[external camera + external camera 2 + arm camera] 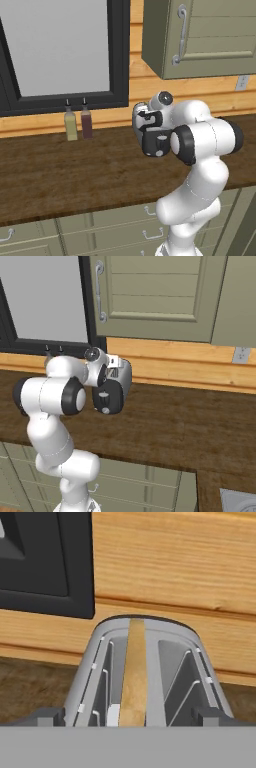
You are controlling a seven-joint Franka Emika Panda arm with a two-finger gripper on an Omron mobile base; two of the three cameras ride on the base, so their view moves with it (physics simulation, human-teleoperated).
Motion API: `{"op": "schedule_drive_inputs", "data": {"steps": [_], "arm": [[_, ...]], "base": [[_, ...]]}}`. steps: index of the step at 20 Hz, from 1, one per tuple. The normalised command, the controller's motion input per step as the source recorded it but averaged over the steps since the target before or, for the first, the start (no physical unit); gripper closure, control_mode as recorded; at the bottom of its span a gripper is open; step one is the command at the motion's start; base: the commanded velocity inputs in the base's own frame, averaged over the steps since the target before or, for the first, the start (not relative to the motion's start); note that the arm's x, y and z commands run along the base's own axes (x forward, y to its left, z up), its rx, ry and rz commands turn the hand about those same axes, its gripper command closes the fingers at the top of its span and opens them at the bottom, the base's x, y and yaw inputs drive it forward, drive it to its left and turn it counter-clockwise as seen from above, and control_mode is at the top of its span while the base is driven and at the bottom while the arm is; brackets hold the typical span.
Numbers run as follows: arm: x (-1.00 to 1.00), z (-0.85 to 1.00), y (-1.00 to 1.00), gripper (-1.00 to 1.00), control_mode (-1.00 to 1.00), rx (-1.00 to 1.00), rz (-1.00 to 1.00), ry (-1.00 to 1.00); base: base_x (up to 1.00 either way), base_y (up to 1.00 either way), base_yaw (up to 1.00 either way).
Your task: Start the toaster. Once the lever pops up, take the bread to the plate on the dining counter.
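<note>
Tool (128, 717): your jaws stand fully apart, holding nothing.
Toaster (200, 677): directly under your tool, on the table (50, 175).
Bread (134, 677): upright in the left slot.
Handling: likely light, crumbly; you'd best pinch its top edge gently across the faces.

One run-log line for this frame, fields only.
end effector: open, above toaster | bread: upright in a slot | held: nothing

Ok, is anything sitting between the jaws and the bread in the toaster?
Nothing visible. In the hand view the bread stands edge-on in the left slot of the toaster, directly ahead of the open gripper, with no object between them.
</note>
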Motion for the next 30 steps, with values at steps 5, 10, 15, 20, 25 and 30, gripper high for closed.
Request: {"op": "schedule_drive_inputs", "data": {"steps": [5,10,15,20,25,30], "arm": [[0.07,-0.24,0.00,-1.00,-1.00,0.00,0.00,0.00],[0.00,-0.21,0.00,-1.00,-1.00,0.00,0.00,0.00],[0.00,-0.12,0.00,1.00,-1.00,0.01,0.00,0.00],[0.00,-0.02,0.00,1.00,-1.00,0.00,0.00,0.00],[0.00,0.00,0.00,1.00,-1.00,0.00,0.00,0.00],[-0.06,0.19,-0.02,1.00,-1.00,0.00,0.00,0.00]], "base": [[0.00,0.00,0.00],[0.00,0.00,0.00],[0.00,0.00,0.00],[0.00,0.00,0.00],[0.00,0.00,0.00],[0.00,0.00,0.00]]}}
